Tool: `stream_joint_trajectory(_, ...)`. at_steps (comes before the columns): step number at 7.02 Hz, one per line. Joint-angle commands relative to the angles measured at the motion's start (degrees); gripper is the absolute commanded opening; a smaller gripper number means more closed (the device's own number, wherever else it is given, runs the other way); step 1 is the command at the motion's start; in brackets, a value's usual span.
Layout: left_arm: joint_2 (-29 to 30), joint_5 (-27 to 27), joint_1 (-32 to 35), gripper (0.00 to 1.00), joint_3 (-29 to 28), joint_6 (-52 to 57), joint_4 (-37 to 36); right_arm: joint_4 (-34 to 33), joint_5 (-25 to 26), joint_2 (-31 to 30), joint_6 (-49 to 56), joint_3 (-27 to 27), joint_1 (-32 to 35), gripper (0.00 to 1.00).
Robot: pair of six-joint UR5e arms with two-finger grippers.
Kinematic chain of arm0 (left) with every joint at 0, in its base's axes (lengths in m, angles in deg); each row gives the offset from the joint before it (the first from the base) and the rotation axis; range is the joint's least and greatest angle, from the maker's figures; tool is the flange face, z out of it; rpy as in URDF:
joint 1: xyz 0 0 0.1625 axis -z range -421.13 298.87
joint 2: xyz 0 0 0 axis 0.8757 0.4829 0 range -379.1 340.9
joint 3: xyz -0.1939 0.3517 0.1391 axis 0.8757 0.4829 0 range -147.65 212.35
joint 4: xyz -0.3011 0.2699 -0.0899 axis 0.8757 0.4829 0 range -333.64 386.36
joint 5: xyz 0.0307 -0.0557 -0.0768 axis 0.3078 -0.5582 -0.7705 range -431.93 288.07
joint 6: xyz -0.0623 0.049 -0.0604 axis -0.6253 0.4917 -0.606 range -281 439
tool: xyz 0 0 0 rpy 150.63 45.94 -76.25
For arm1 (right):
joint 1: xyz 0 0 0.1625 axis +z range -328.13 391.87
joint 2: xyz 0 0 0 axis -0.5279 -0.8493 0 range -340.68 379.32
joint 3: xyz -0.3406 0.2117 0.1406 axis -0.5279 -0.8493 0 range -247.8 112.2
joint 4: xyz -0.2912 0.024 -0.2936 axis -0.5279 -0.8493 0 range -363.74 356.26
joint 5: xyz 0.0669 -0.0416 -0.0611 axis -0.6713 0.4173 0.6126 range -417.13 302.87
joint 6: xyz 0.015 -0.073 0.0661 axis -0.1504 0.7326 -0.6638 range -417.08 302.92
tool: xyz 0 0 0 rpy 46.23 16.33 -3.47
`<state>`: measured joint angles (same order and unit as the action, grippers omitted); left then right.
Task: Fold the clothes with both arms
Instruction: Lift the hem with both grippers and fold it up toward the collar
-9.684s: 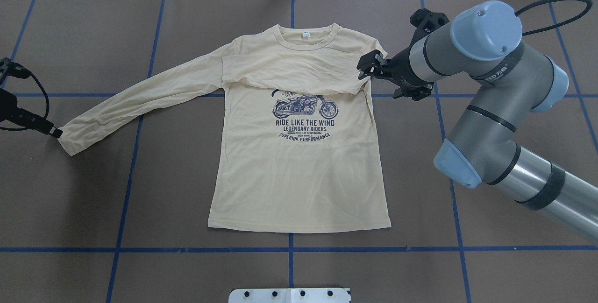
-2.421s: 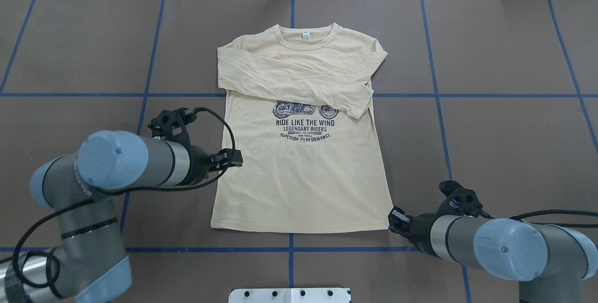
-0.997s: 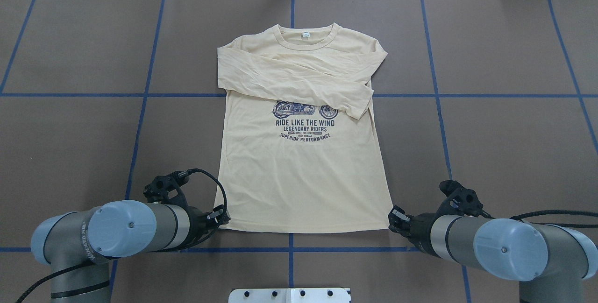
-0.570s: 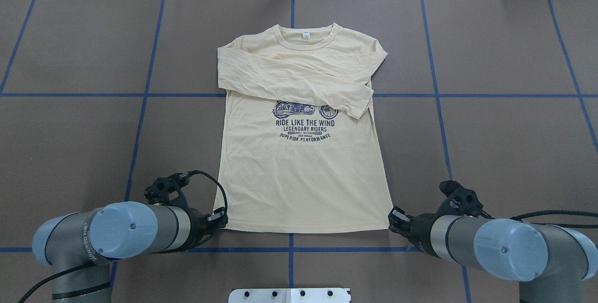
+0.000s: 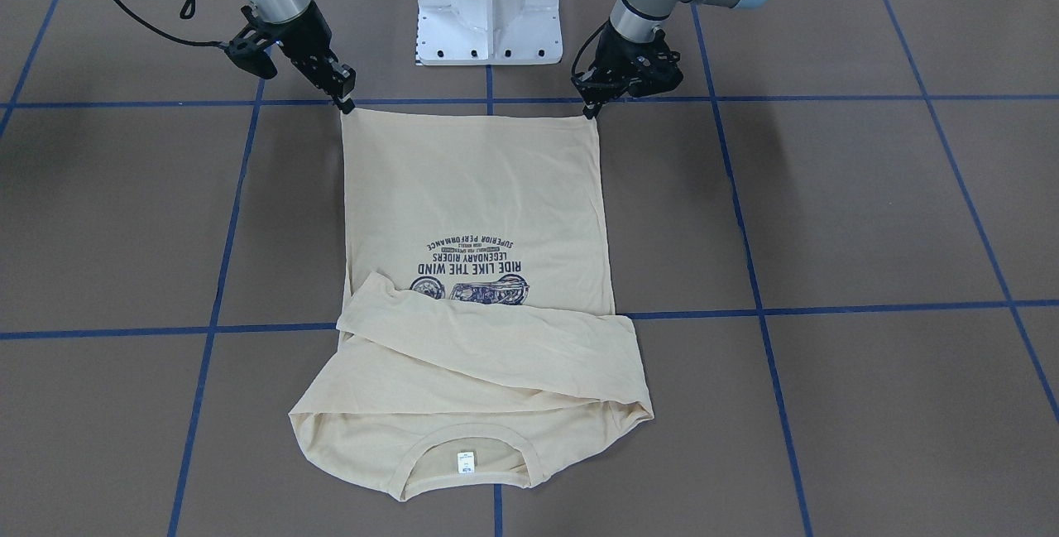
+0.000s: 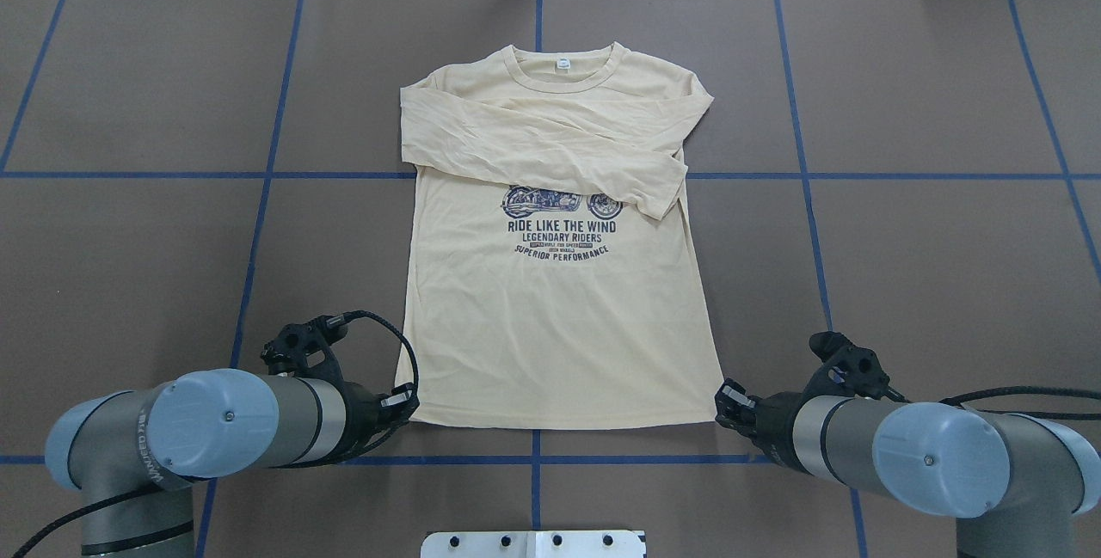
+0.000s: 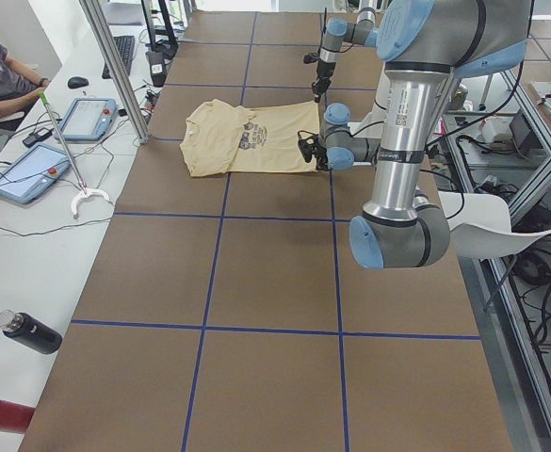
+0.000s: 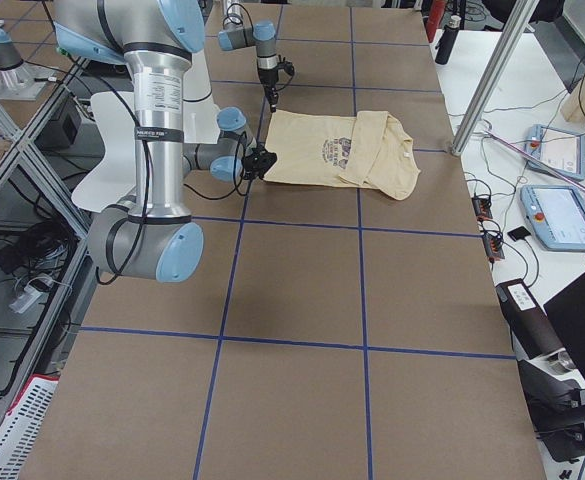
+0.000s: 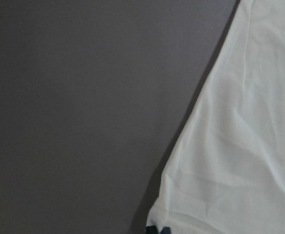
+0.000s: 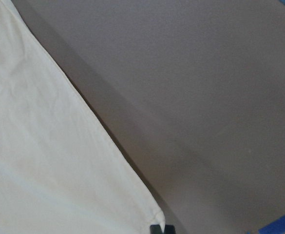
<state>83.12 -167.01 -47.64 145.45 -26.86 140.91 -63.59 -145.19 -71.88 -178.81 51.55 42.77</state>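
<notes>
The cream-yellow shirt (image 6: 555,300) lies flat with its print up and both sleeves crossed over the chest, collar at the far side. My left gripper (image 6: 404,399) sits at the hem's left corner, shut on the shirt; the left wrist view shows that corner (image 9: 181,214) right at the dark fingertips. My right gripper (image 6: 727,403) pinches the hem's right corner, whose point (image 10: 152,212) meets the fingertips in the right wrist view. From the front, the left gripper (image 5: 589,111) and right gripper (image 5: 347,105) hold the two hem corners low on the table.
The white pedestal base (image 5: 488,3) stands just behind the hem, between the arms. Blue tape lines grid the brown table (image 6: 946,240). In the left side view, a person (image 7: 2,75), tablets and a metal post (image 7: 115,71) are on a side bench.
The left sleeve, once stretched out, now lies folded across the chest. My left arm moved from the left sleeve's cuff to the hem corner. The right arm came down from the shirt's upper right to its corner.
</notes>
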Motion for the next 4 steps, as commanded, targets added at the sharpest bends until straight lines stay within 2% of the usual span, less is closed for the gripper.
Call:
stream_joint_trajectory(1,-3.2,-0.5,-0.5,0.00,6.0,0.0,-0.3,0.0,0.0,-1.6,0.0,2.5,0.0,0.00)
stream_joint_trajectory(3,-3.7,-1.9,-5.6,0.00,9.7,-4.7,-0.6,0.0,-0.5,-7.2,-0.3,8.8,-2.3,0.00)
stream_joint_trajectory(4,-3.9,-1.9,-7.1,0.00,12.4,-5.4,-2.5,0.0,-2.4,-7.8,-1.5,10.4,-2.9,0.00)
